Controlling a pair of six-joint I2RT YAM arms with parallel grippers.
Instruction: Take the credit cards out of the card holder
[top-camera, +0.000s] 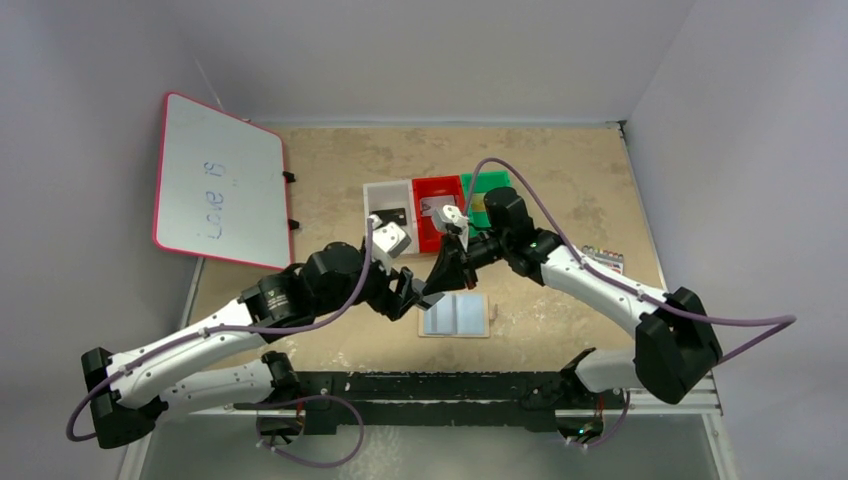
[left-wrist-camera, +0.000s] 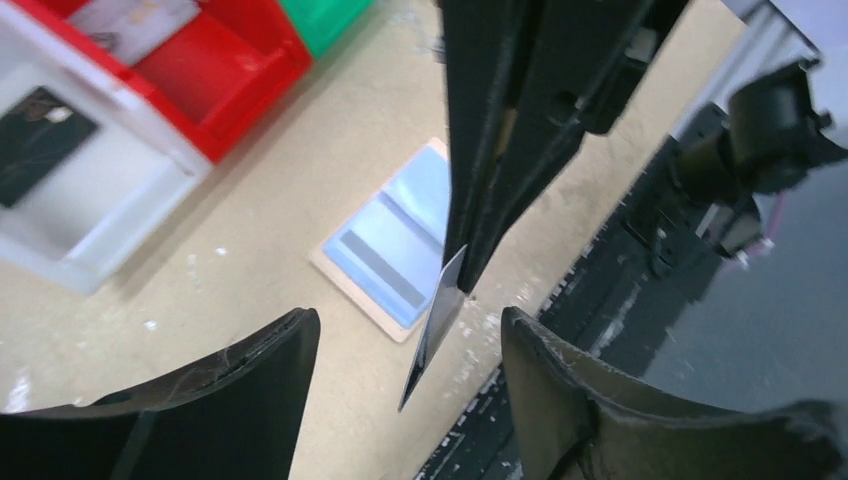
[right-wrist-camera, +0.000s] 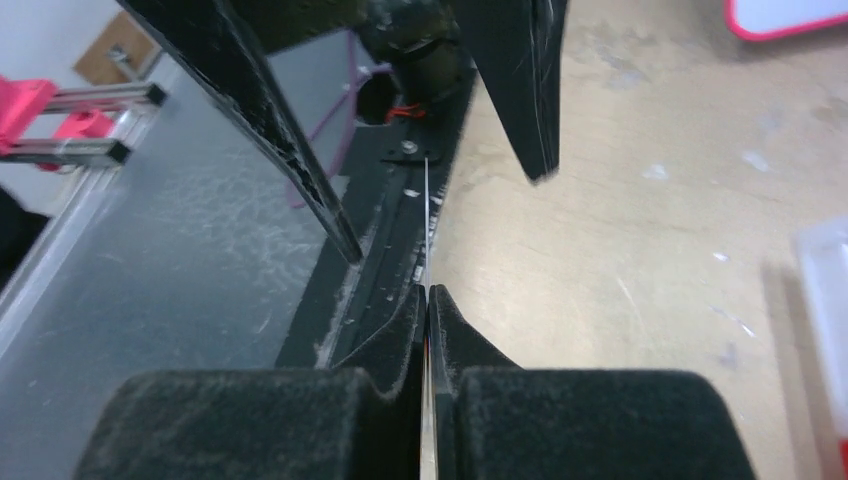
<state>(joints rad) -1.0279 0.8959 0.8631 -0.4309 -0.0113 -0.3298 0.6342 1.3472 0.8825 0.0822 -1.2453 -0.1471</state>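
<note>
The card holder (top-camera: 455, 314) lies open and flat, 2 blue-grey panels up, tan-edged. 1 thin card (left-wrist-camera: 437, 318) hangs edge-on above the table at its 10 o'clock. A black card (top-camera: 393, 214) lies flat farther off at 11 o'clock.

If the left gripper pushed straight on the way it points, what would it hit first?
Most likely the credit card that the right gripper pinches edge-on, right between the open fingers of the left gripper; depth is unclear, but nothing shows nearer.

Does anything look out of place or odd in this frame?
Nothing is spilled or damaged. One credit card hangs in mid-air, pinched by the right gripper between the fingers of the open left gripper, near the card holder.
</note>
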